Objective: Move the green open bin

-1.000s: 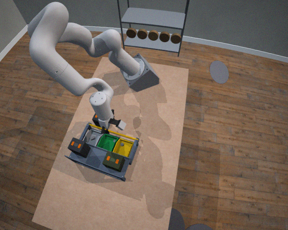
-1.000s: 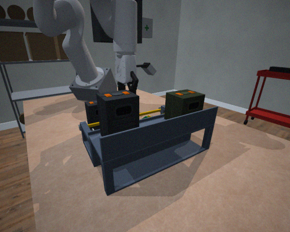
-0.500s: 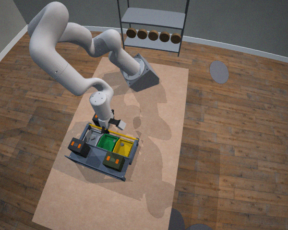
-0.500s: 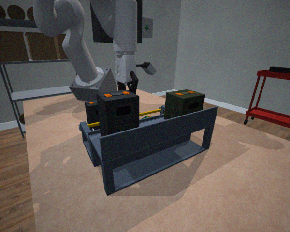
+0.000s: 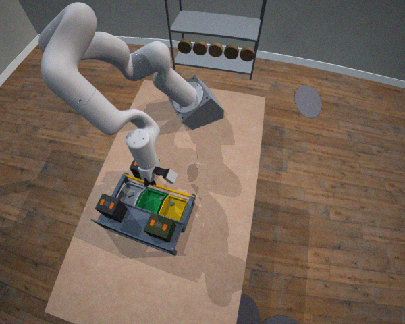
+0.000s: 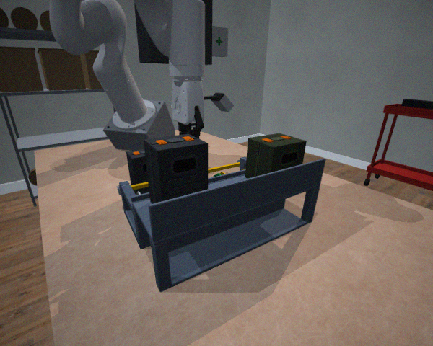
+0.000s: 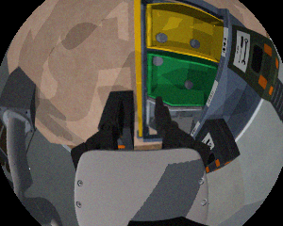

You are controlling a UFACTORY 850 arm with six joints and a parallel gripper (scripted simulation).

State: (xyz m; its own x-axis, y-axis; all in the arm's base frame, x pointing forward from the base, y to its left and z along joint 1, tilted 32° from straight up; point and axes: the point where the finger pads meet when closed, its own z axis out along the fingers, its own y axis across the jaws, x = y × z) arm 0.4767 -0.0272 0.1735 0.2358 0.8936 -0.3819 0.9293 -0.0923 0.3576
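- We see the green bin (image 5: 153,201) on the blue-grey shelf (image 5: 137,233), middle of three, with small grey parts inside.
- A grey bin (image 5: 131,194) flanks it at 9 o'clock, a yellow bin (image 5: 174,208) at 3 o'clock.
- Our gripper (image 7: 141,120) is half closed, its dark fingers straddling the yellow rail (image 7: 138,56) by the green bin's front; we cannot tell whether they pinch anything.
- Two dark cases (image 5: 111,207) stand at about 9 and 5 o'clock.
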